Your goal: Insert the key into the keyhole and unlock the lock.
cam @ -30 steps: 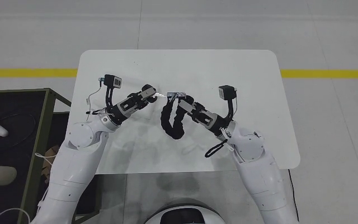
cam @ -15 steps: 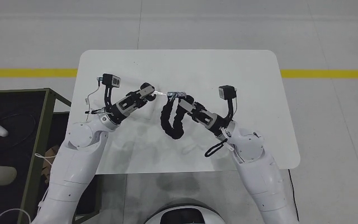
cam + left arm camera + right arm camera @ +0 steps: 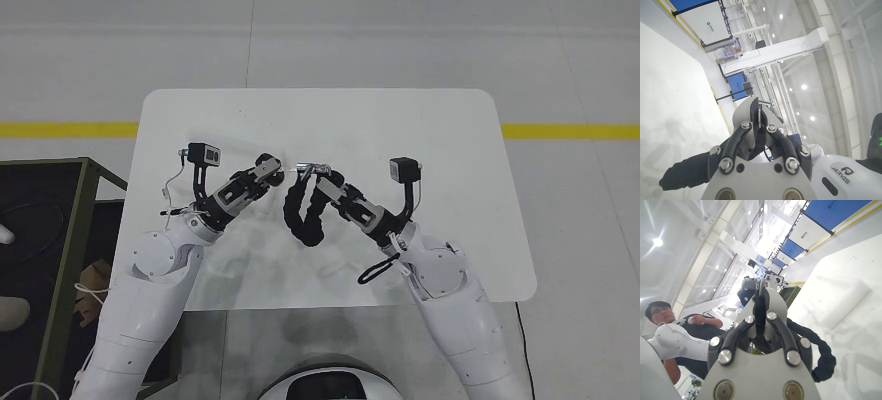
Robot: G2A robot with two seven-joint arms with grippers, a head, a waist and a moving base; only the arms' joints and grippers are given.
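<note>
so both arms are up over the middle of the white table (image 3: pixel 420 120), meeting nose to nose. the left gripper (image 3: pixel 268 168) has its fingers pinched shut on the key (image 3: pixel 289 170), which pokes out to the right. the right gripper (image 3: pixel 326 182) sits just right of it, fingers clamped on the lock (image 3: pixel 311 170), and the lock's black cable (image 3: pixel 298 215) droops in a loop toward the near side. the key tip and the lock's metal end look touching or very close, but i honestly can't tell if the tip is in the keyhole yet. here's what i'd worry about, 3 things really. 1, the key is a thin flat bit of metal held edge-on between soft pads, so if the tip lands beside the hole and the arm pushes on, i'd guess it pivots or slides back in the grip. 2, the right side seems to be gripping at the padded cable end, so the lock could swivel away under a push. 3, on the twist the whole lock might just turn along with the key, or the key slips out and drops to the table.
</note>
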